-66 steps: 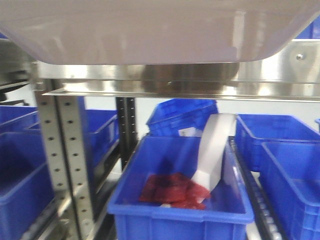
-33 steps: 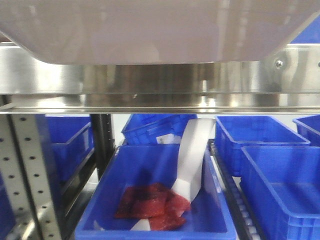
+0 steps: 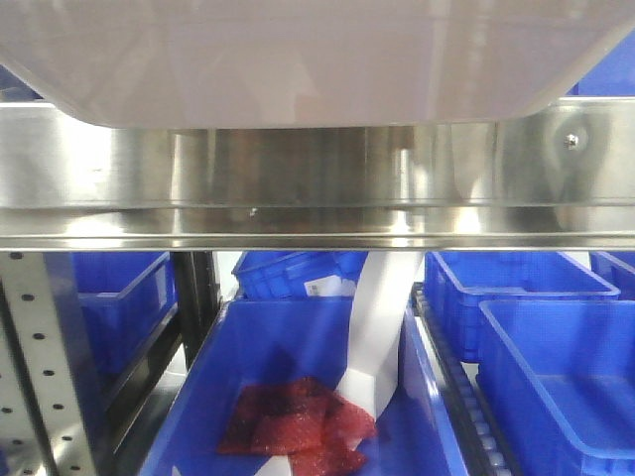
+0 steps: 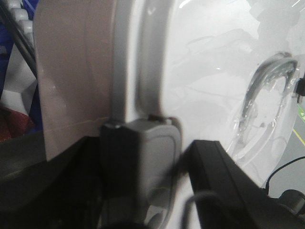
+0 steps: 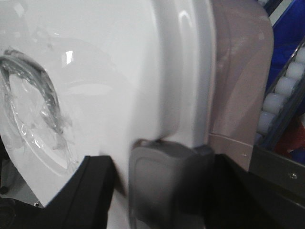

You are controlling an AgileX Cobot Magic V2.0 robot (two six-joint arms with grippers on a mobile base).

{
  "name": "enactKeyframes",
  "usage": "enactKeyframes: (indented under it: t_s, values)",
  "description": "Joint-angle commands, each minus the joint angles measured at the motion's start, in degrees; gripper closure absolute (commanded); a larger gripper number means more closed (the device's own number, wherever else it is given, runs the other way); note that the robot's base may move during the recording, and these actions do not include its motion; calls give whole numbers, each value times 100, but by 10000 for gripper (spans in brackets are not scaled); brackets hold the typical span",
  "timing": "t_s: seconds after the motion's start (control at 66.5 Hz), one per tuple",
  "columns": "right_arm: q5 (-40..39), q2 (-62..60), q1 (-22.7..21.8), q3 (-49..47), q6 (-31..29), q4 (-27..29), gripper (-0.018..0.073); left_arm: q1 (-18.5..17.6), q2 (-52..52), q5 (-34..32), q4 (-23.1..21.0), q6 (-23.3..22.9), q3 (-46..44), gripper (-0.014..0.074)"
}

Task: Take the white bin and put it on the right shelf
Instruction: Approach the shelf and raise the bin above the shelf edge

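The white bin (image 3: 298, 59) fills the top of the front view, its pinkish underside hanging just above and in front of the right shelf's shiny steel front rail (image 3: 317, 188). In the left wrist view my left gripper (image 4: 162, 152) is shut on the bin's rim at a grey latch, beside the pinkish wall (image 4: 71, 71) and the glossy white lid (image 4: 205, 71). In the right wrist view my right gripper (image 5: 164, 171) is shut on the opposite rim at a grey latch, beside the lid (image 5: 95, 71) and the wall (image 5: 238, 71).
A perforated grey upright (image 3: 40, 357) stands at lower left. Under the rail is a blue bin (image 3: 228, 397) with red packets (image 3: 298, 426) and a leaning white strip (image 3: 382, 327). More blue bins (image 3: 556, 367) sit to the right and behind. Conveyor rollers (image 5: 281, 90) show at the right.
The shelf rail has grown larger and dropped in the view, and the upright has slid to the left. The bin stays at the top of the view, held by both grippers.
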Motion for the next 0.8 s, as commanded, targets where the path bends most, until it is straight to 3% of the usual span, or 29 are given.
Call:
enactKeyframes:
  t_s: [0.0, 0.782]
  values:
    - [591, -62, 76, -202, -59, 1053, 130, -98, -102, 278, -1090, 53, -188, 386]
    - [591, -62, 76, -202, -59, 1053, 130, -98, -102, 278, -1090, 53, -188, 386]
